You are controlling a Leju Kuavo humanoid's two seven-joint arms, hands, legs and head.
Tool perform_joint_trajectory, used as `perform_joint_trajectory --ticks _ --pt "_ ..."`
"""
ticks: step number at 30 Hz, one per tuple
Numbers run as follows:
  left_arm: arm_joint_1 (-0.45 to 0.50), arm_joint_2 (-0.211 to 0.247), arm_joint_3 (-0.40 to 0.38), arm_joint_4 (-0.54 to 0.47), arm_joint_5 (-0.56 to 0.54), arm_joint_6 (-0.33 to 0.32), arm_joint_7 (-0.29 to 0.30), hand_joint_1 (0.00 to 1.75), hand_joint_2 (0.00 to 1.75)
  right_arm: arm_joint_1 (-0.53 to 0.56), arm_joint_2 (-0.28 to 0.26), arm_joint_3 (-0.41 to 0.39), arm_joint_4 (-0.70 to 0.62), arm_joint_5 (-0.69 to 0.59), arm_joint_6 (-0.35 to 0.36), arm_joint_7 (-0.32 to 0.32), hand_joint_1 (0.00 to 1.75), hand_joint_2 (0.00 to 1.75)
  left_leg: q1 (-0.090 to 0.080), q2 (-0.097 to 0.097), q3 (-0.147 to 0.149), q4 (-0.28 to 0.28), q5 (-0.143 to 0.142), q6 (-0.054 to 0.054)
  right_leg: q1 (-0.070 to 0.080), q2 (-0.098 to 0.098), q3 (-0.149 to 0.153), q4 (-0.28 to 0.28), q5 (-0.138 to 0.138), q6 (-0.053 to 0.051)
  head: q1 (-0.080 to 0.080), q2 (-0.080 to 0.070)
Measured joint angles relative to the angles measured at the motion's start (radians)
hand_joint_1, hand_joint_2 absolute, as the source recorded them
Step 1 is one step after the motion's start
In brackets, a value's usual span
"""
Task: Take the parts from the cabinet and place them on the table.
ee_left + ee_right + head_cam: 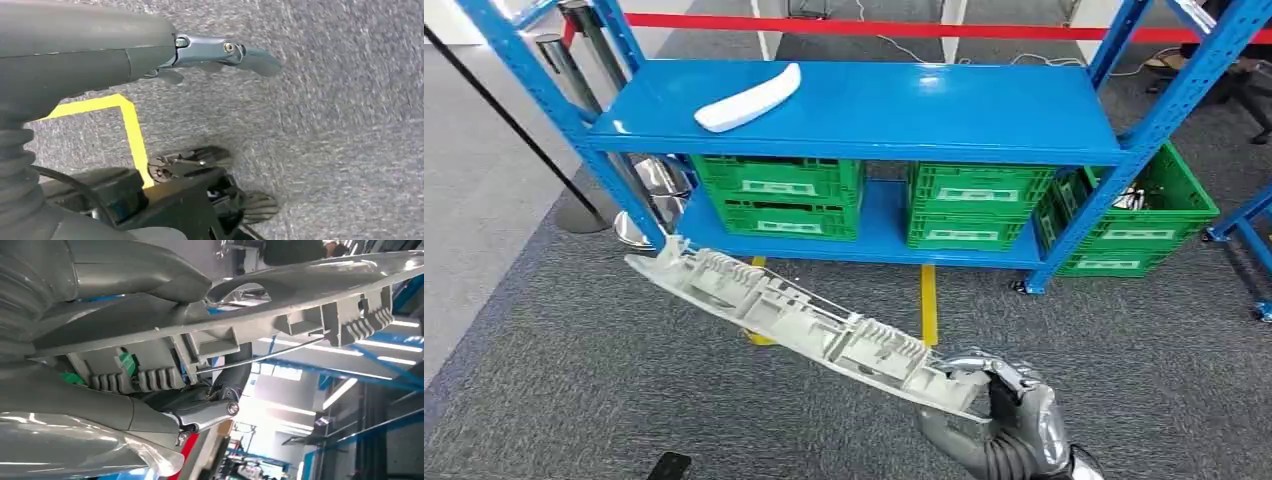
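My right hand (pixel 999 415) grips one end of a long light-grey ribbed plastic part (pixel 789 315), which stretches up and to the left over the carpet in front of the shelf. Close up in the right wrist view, that ribbed part (pixel 280 325) runs across the picture with my right hand's fingers (pixel 200 412) wrapped under it. A second, smooth white curved part (pixel 749 100) lies on the top shelf of the blue cabinet (pixel 874 115), toward its left side. My left hand (pixel 220 52) hangs over the grey carpet, fingers stretched out, holding nothing.
Green crates (pixel 779 195) (pixel 979 205) sit on the cabinet's lower shelf; another green crate (pixel 1144 215) stands on the floor at its right. Yellow tape (pixel 929 300) marks the carpet. A silver stanchion base (pixel 584 215) and red barrier tape (pixel 904 28) lie left and behind.
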Motion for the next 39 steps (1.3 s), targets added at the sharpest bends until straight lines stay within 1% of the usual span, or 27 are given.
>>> perform_joint_trajectory --ticks 1,2,3,5,6,7,9,11,12,13,16,17,19,21,22,23,24,26,27,28,31,32,33,34,36,37,39 --pt "0.004 0.001 0.001 0.0 0.001 0.0 0.0 0.0 1.75 -0.001 0.0 0.0 0.001 0.0 0.002 0.0 1.75 1.75 0.0 -0.004 -0.012 -0.007 0.015 0.009 0.001 -0.006 -0.001 -0.003 0.01 0.009 0.001 0.0" --pt "0.006 0.001 0.004 0.0 0.003 0.0 -0.002 0.0 1.75 -0.003 0.0 0.0 0.004 0.002 0.003 0.0 1.75 1.75 0.007 -0.004 -0.019 -0.014 0.032 0.016 -0.003 0.016 -0.009 0.005 -0.013 0.015 0.0 0.0" --pt "0.007 0.001 0.008 0.0 0.005 0.0 -0.004 0.0 1.75 -0.004 0.0 0.0 0.006 0.002 0.004 -0.001 1.75 1.75 0.006 -0.011 -0.035 -0.014 0.043 0.026 -0.002 0.045 -0.028 0.032 -0.067 0.017 0.003 0.0" --pt "0.006 0.0 0.011 0.0 0.006 -0.003 -0.01 0.0 1.75 -0.008 0.0 0.002 0.013 0.003 0.009 0.0 1.75 1.75 0.002 -0.021 -0.066 -0.013 0.068 0.036 -0.001 0.07 -0.054 0.162 -0.191 0.014 0.004 0.0" --pt "0.006 0.0 0.013 0.0 0.006 -0.003 -0.01 0.0 1.75 -0.01 0.0 0.002 0.018 0.004 0.01 0.0 1.75 1.75 -0.002 -0.029 -0.084 -0.012 0.082 0.038 0.001 0.075 -0.065 0.238 -0.225 0.013 0.003 0.0" --pt "0.007 0.001 0.015 0.0 0.006 -0.003 -0.01 0.0 1.75 -0.011 0.0 0.002 0.021 0.004 0.01 0.0 1.75 1.75 -0.005 -0.037 -0.101 -0.009 0.095 0.038 0.004 0.077 -0.066 0.282 -0.222 0.01 0.003 0.0" --pt "0.007 0.001 0.017 0.0 0.007 -0.003 -0.01 0.0 1.75 -0.012 0.0 0.004 0.026 0.005 0.01 0.0 1.75 1.75 -0.008 -0.053 -0.137 -0.003 0.117 0.037 0.009 0.079 -0.016 0.259 -0.145 0.001 0.003 0.0" --pt "0.007 0.0 0.018 0.0 0.006 -0.006 -0.011 0.0 1.75 -0.017 0.0 0.005 0.032 0.013 0.01 0.0 1.75 1.75 -0.01 -0.077 -0.167 0.009 0.139 0.032 0.016 0.114 0.098 0.108 -0.091 -0.019 0.002 0.0" --pt "0.005 -0.003 0.018 0.0 0.006 -0.008 -0.012 0.0 1.75 -0.019 0.0 0.005 0.032 0.017 0.01 0.0 1.75 1.75 -0.012 -0.086 -0.181 0.017 0.147 0.029 0.02 0.16 0.168 0.008 -0.121 -0.029 0.002 0.0" --pt "0.003 -0.003 0.018 0.0 0.005 -0.008 -0.012 0.0 1.75 -0.019 0.001 0.005 0.032 0.019 0.01 0.0 1.75 1.75 -0.016 -0.097 -0.189 0.023 0.159 0.027 0.011 0.165 0.215 -0.071 -0.146 -0.026 0.0 0.0" --pt "0.006 -0.002 0.018 0.001 0.0 -0.009 -0.012 0.0 1.75 -0.023 0.002 0.007 0.035 0.021 0.01 -0.001 1.75 1.75 -0.011 -0.13 -0.204 0.015 0.195 0.012 0.023 0.136 0.189 -0.064 -0.135 -0.027 0.002 0.0" --pt "0.009 0.005 0.019 0.002 0.0 -0.009 -0.012 0.0 1.75 -0.025 0.003 0.008 0.037 0.021 0.011 -0.001 1.75 1.75 -0.014 -0.12 -0.213 0.02 0.184 0.008 0.008 0.113 0.178 -0.067 -0.122 -0.032 0.005 0.0" --pt "0.012 -0.001 0.019 0.002 -0.001 -0.009 -0.012 0.0 1.75 -0.024 0.006 0.008 0.04 0.022 0.012 0.0 1.75 1.75 -0.01 -0.055 -0.235 0.106 0.066 -0.01 0.009 0.087 0.159 -0.064 -0.106 -0.047 -0.006 0.0" --pt "0.009 -0.001 0.019 0.002 -0.001 -0.009 -0.012 0.0 1.75 -0.024 0.006 0.008 0.041 0.022 0.012 -0.001 1.75 1.75 0.005 -0.037 -0.268 0.267 -0.032 -0.025 0.01 0.056 0.145 -0.055 -0.093 -0.045 -0.007 0.0" --pt "0.008 -0.001 0.019 0.002 -0.001 -0.009 -0.012 0.0 1.75 -0.024 0.006 0.008 0.042 0.022 0.012 0.0 1.75 1.75 0.012 -0.035 -0.274 0.326 -0.043 -0.032 0.009 0.041 0.131 -0.047 -0.087 -0.043 -0.007 0.0" --pt "0.008 -0.001 0.019 0.002 -0.001 -0.009 -0.012 0.0 1.75 -0.024 0.006 0.008 0.042 0.022 0.012 0.0 1.75 1.75 0.02 -0.034 -0.266 0.344 -0.022 -0.038 0.008 0.028 0.116 -0.038 -0.082 -0.04 -0.008 0.0" --pt "0.009 -0.001 0.019 0.002 -0.002 -0.01 -0.012 0.0 1.75 -0.025 0.006 0.008 0.042 0.022 0.012 -0.001 1.75 1.75 0.027 -0.032 -0.239 0.324 0.015 -0.043 0.007 0.015 0.098 -0.028 -0.079 -0.036 -0.008 0.0" --pt "0.009 0.0 0.019 0.002 -0.005 -0.011 -0.012 0.0 1.75 -0.025 0.006 0.008 0.042 0.023 0.013 0.0 1.75 1.75 0.032 -0.011 -0.129 0.168 0.071 -0.046 0.004 -0.009 0.077 -0.011 -0.076 -0.031 -0.008 0.0" --pt "0.008 0.0 0.019 0.002 -0.006 -0.011 -0.012 0.0 1.75 -0.025 0.006 0.008 0.042 0.023 0.013 0.0 1.75 1.75 0.031 0.021 -0.078 0.081 0.056 -0.044 0.005 -0.019 0.072 -0.006 -0.076 -0.028 -0.008 0.0" --pt "0.008 0.0 0.019 0.002 -0.01 -0.012 -0.012 0.0 1.75 -0.026 0.007 0.008 0.042 0.024 0.014 -0.001 1.75 1.75 0.017 0.026 -0.057 0.041 0.044 -0.035 0.008 -0.031 0.067 -0.002 -0.071 -0.019 -0.008 0.0" --pt "0.014 0.001 0.021 0.003 -0.011 -0.012 -0.012 0.0 1.75 -0.027 0.012 0.008 0.041 0.029 0.018 -0.001 1.75 1.75 0.008 0.005 -0.074 0.037 0.057 -0.009 0.003 -0.056 0.063 -0.011 -0.05 0.008 -0.009 0.0" --pt "0.017 0.002 0.021 0.003 -0.011 -0.012 -0.012 0.0 1.75 -0.028 0.013 0.008 0.041 0.03 0.018 -0.001 1.75 1.75 0.015 -0.003 -0.071 0.017 0.07 0.007 0.0 -0.045 0.058 -0.009 -0.059 0.015 -0.008 0.0" --pt "0.016 0.001 0.021 0.003 -0.012 -0.014 -0.013 0.0 1.75 -0.029 0.013 0.008 0.042 0.032 0.021 0.0 1.75 1.75 0.017 -0.011 -0.076 0.006 0.073 0.012 -0.007 0.022 0.045 0.003 -0.09 0.016 -0.006 0.0" --pt "0.014 0.002 0.021 0.003 -0.014 -0.018 -0.013 0.0 1.75 -0.028 0.013 0.008 0.041 0.034 0.022 -0.001 1.75 1.75 0.017 -0.018 -0.089 0.005 0.082 0.024 -0.006 0.058 0.025 0.054 -0.142 0.012 -0.002 0.0" --pt "0.011 0.001 0.021 0.003 -0.019 -0.022 -0.013 0.0 1.75 -0.028 0.013 0.008 0.041 0.035 0.028 -0.001 1.75 1.75 0.012 -0.036 -0.111 0.008 0.095 0.029 -0.002 0.079 -0.025 0.215 -0.231 0.013 -0.001 0.0" --pt "0.01 0.001 0.022 0.003 -0.021 -0.027 -0.013 0.0 1.75 -0.026 0.013 0.008 0.042 0.035 0.03 -0.001 1.75 1.75 0.01 -0.045 -0.12 0.009 0.1 0.03 -0.001 0.08 -0.041 0.275 -0.248 0.014 -0.001 0.0" --pt "0.012 0.002 0.022 0.003 -0.022 -0.034 -0.013 0.0 1.75 -0.026 0.013 0.009 0.042 0.035 0.033 0.0 1.75 1.75 0.008 -0.067 -0.138 0.014 0.113 0.026 -0.001 0.08 -0.013 0.261 -0.202 0.013 -0.001 0.0"
